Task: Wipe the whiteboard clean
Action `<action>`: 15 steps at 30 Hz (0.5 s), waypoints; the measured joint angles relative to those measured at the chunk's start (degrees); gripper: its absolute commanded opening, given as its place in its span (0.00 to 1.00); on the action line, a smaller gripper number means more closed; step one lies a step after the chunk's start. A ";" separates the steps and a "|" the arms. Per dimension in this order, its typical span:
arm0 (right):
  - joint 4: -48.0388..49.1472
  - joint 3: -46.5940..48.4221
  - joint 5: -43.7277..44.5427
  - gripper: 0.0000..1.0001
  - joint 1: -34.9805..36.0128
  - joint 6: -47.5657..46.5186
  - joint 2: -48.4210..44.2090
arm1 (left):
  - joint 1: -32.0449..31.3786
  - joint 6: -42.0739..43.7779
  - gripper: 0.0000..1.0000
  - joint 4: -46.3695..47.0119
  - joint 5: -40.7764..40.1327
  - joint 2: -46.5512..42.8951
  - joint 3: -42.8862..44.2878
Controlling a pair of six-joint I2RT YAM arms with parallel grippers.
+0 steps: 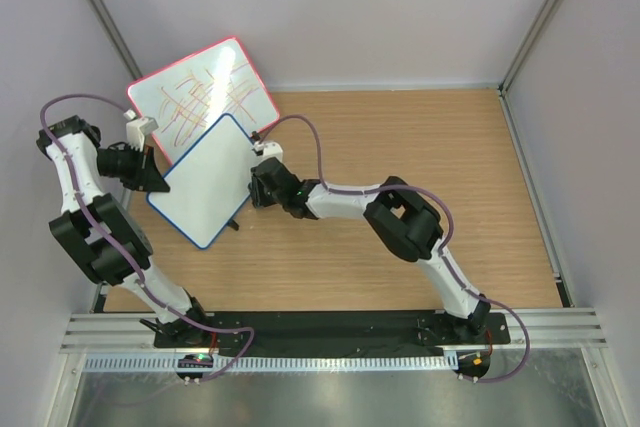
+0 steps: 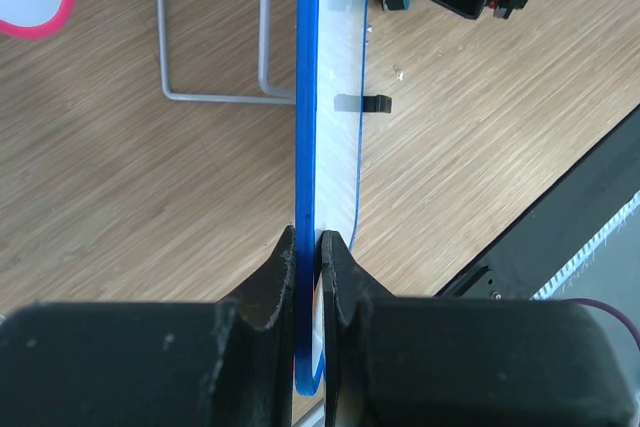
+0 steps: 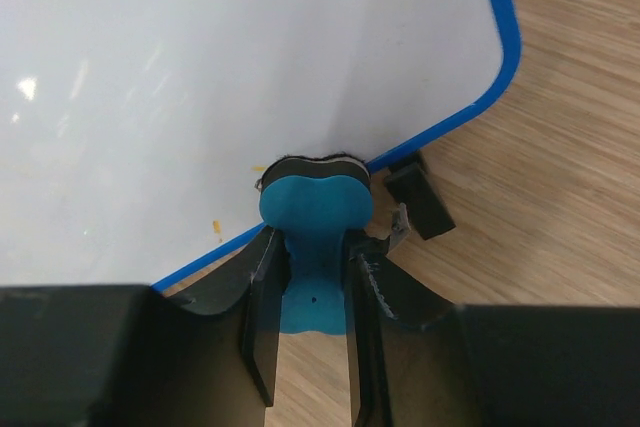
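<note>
The whiteboard stands tilted on its edge left of centre in the overhead view, between the two grippers. The left gripper sits at its left edge. The left wrist view shows this gripper with its jaws pressed together on the thin blue frame of the whiteboard, which runs straight up the middle of the frame. The right gripper pinches a blue eraser, whose dark pad touches the whiteboard just inside its lower frame near the rounded corner. A few small orange specks lie left of the eraser. A red-framed board with scribbles stands behind, at upper left, on the wooden table.
</note>
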 measured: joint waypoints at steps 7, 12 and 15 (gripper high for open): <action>-3.23 2.47 0.09 0.01 4.50 -0.70 0.94 | 0.00 0.02 0.00 -0.11 -0.02 0.31 0.57; -3.72 2.56 -0.07 0.01 5.92 -1.14 0.94 | 0.00 0.04 0.00 -0.13 0.00 0.31 0.57; -3.78 2.56 -0.24 0.01 5.31 -1.05 0.94 | -0.02 0.07 0.00 -0.11 0.11 0.31 0.57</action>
